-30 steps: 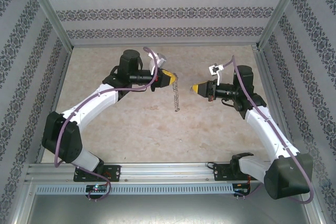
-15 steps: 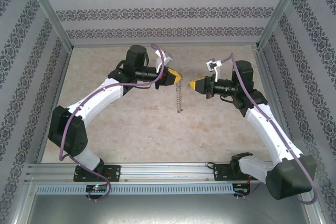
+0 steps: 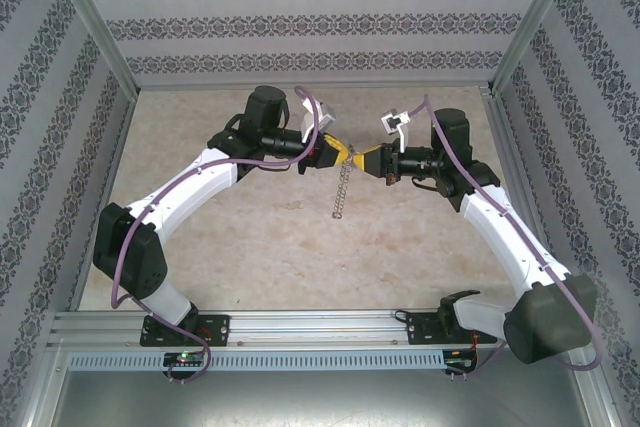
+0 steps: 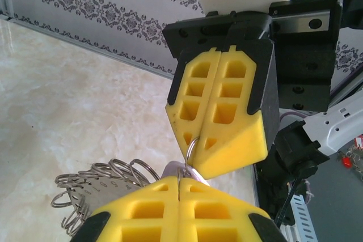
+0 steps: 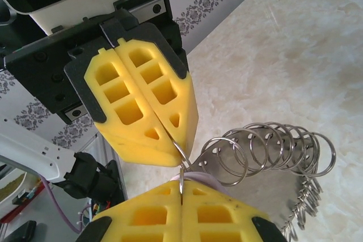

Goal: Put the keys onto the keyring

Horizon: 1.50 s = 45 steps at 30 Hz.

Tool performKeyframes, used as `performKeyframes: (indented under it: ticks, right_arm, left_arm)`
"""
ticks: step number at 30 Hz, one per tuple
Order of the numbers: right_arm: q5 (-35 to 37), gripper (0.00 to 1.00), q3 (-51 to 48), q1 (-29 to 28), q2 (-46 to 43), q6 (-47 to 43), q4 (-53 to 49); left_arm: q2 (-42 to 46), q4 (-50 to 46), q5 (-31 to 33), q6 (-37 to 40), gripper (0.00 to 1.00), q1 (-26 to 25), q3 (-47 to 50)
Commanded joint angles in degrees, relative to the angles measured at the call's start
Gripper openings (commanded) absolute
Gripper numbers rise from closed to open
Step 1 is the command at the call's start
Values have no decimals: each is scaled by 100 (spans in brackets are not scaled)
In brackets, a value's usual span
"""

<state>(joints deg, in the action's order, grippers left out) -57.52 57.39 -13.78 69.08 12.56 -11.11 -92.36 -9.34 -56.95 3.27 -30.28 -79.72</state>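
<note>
My left gripper (image 3: 345, 153) and right gripper (image 3: 367, 160) meet tip to tip above the middle of the table, both shut. The keyring (image 3: 342, 195), a grey hoop fringed with wire loops, hangs from the left gripper (image 5: 176, 141), which pinches one thin loop in its seam. In the right wrist view the keyring (image 5: 272, 151) spreads to the right. The right gripper (image 5: 181, 184) pinches a thin wire that touches that loop. The key (image 5: 202, 178), a pale flat piece, pokes out just under its tips. From the left wrist I see the left gripper (image 4: 180, 178), the right gripper (image 4: 198, 140), the key (image 4: 170, 168) and the keyring (image 4: 96, 182).
The beige marble-patterned tabletop (image 3: 250, 247) lies below both arms. Patterned walls stand on three sides, and a metal rail (image 3: 320, 327) with the arm bases runs along the near edge. The right arm's dark wrist housing (image 4: 306, 38) is close behind its fingers.
Both arms have moved toward each other. The gap between the yellow tips has closed to contact. The hanging keyring travelled right with the left gripper.
</note>
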Motion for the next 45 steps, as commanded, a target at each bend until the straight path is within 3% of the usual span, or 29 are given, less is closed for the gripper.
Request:
performKeyframes:
  ticks: [1,11,33,45]
  right_arm:
    - [-137,0,211,-56,18,-192,4]
    - [-164,0,248,-55,9,-293,-178]
    - [56,0,597,-110,97,-557,-698]
    - [176,0,141,75,-328,-436,-716]
  left_arm:
    - [78,-127,-225,242,0,-125,-285]
    - [-12,-384,-270,434,0,-212,-478]
    - [-283,-2006,-458,1596,0,-548,-1378]
    - [-125,-1597,-164,1466,0,-580,-1141]
